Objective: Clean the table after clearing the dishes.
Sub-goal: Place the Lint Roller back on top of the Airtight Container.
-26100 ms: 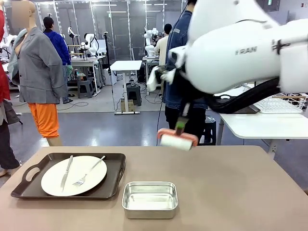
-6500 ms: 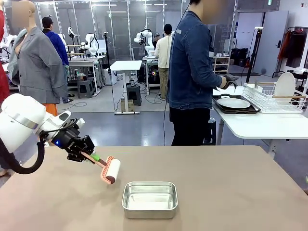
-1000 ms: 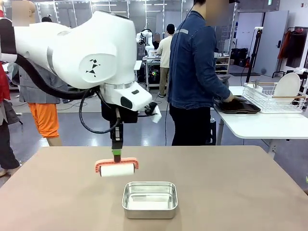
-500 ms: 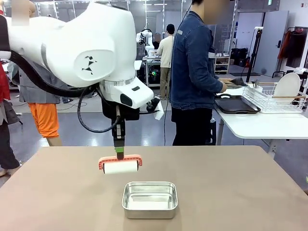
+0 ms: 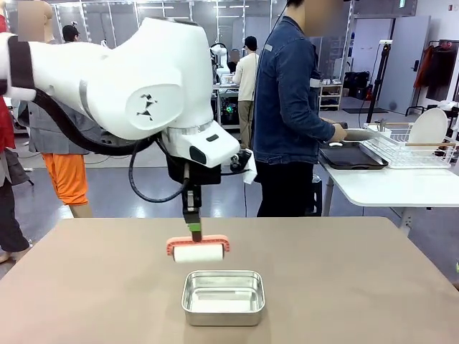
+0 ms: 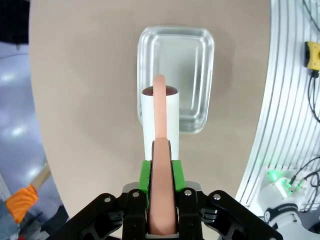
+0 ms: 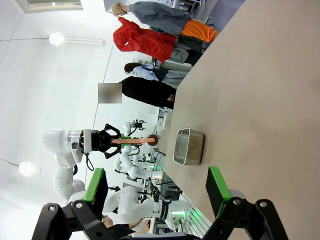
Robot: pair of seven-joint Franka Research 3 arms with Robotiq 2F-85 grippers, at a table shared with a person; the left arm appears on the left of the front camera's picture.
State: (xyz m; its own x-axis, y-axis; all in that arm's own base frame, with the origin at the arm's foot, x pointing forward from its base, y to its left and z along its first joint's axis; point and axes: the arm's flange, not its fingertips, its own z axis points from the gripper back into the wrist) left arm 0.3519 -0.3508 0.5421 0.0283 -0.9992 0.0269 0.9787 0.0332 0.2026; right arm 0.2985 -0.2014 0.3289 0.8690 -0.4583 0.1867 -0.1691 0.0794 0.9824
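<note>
left claw, frame centre: green pads clamped on the pink handle of a lint roller, hanging over the steel pan. right claw: fingers wide apart, empty. tabletop bare of dishes; tray at right by a person. clearing seems done; rolling too, roller going back into the pan.

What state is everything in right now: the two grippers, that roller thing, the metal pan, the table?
Left gripper: shut on the roller's handle.
Right gripper: open, holding nothing.
Lint roller: hanging upright, head near the pan's far rim.
Steel pan: empty, upright.
Table: dishes cleared.
</note>
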